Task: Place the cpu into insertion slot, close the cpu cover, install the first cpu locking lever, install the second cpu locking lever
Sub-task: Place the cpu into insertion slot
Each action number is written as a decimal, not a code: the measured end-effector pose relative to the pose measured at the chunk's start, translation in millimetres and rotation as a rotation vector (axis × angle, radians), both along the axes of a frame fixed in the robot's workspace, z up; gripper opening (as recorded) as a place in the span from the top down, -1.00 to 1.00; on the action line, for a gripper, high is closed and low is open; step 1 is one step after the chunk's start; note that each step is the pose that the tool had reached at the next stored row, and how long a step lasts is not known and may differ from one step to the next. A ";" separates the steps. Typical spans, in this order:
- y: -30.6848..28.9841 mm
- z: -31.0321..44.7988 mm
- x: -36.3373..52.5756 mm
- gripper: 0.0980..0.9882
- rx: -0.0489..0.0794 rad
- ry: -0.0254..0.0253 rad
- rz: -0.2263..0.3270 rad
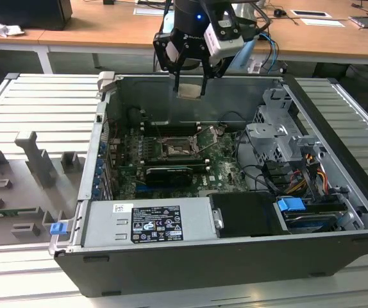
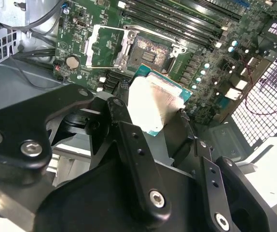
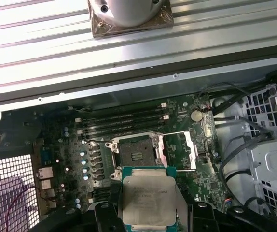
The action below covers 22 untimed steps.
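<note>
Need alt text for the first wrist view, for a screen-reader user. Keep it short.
The gripper holds the cpu by two opposite edges, metal top facing the camera, over the green motherboard inside an open computer case. Near the chip, the insertion slot lies empty with its dark centre exposed, and the cpu cover is swung open beside it.

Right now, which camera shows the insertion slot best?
The first wrist view: it looks straight into the open insertion slot, dark centre unobstructed, beyond the cpu. The second wrist view shows the slot at a slant; the exterior view shows it far off, below the gripper.
</note>
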<state>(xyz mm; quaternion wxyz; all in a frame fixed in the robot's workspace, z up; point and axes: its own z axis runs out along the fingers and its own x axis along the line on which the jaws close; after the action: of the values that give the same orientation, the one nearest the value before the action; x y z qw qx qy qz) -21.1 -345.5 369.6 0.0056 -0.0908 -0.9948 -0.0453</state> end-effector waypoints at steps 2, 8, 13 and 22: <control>0.0 -0.1 0.0 0.03 0.000 0.0000 -0.014; 0.0 -0.7 0.0 0.03 0.000 -0.0001 -0.110; 0.0 -0.9 0.0 0.03 0.000 0.0000 -0.168; 0.0 -3.8 0.0 0.03 0.000 0.0004 -0.186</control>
<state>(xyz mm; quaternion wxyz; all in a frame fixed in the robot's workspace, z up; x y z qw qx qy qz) -21.1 -345.5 365.7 0.0015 -0.1827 -0.9821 -0.0454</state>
